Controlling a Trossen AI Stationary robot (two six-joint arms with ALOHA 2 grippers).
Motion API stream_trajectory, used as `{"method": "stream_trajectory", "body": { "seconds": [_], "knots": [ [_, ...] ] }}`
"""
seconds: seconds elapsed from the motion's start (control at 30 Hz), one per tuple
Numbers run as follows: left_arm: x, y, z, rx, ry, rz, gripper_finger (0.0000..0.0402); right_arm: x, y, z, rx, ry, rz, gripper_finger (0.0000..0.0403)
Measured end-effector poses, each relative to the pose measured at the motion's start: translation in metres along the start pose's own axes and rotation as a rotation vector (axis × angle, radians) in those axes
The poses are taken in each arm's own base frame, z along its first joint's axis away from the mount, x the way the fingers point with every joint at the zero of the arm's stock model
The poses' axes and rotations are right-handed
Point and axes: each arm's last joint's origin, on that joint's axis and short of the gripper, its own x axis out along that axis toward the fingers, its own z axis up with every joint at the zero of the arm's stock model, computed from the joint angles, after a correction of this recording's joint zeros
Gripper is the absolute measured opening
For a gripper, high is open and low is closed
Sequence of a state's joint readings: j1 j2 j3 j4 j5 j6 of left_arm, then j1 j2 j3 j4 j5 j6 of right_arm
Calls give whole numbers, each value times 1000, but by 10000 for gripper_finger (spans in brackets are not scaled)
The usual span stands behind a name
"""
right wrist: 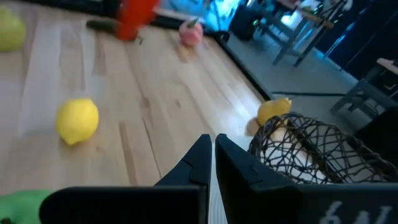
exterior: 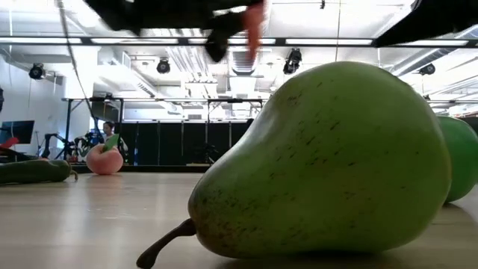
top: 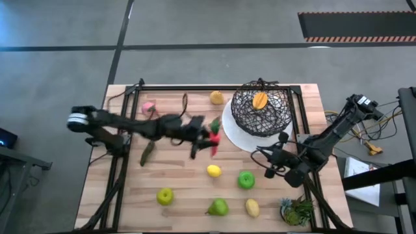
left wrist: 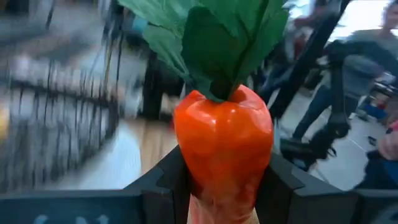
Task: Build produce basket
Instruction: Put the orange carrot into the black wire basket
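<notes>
Wooden table [top: 188,188], scattered produce [top: 213,171]

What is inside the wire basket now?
One orange piece lies inside the basket, seen through the wire from above. Nothing else shows inside it; the woven wire may hide smaller things.

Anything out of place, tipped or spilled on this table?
Nothing looks spilled or damaged. The basket sits upright on the white plate with one orange piece inside. The left gripper holds the red carrot clear of the table; other produce lies scattered.
</notes>
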State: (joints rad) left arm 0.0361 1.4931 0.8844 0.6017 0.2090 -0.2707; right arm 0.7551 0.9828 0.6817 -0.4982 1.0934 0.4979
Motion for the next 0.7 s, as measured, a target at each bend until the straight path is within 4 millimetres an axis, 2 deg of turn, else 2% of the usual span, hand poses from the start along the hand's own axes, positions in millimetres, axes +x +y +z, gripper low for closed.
{"method": "stream_trajectory", "body": {
  "seconds": [0.17,0.33,0.5,0.7],
  "knots": [
    [59,47,30,175,-7,38,106,-10,-1,1,17,-76,-58,13],
    [106,96,50,192,7,119,106,-16,-7,4,49,-104,-58,13],
    [136,145,44,150,22,232,119,-20,-16,7,78,-114,-51,13],
    [154,181,18,140,27,393,142,-24,-22,8,96,-122,-39,13]
  ]
}}
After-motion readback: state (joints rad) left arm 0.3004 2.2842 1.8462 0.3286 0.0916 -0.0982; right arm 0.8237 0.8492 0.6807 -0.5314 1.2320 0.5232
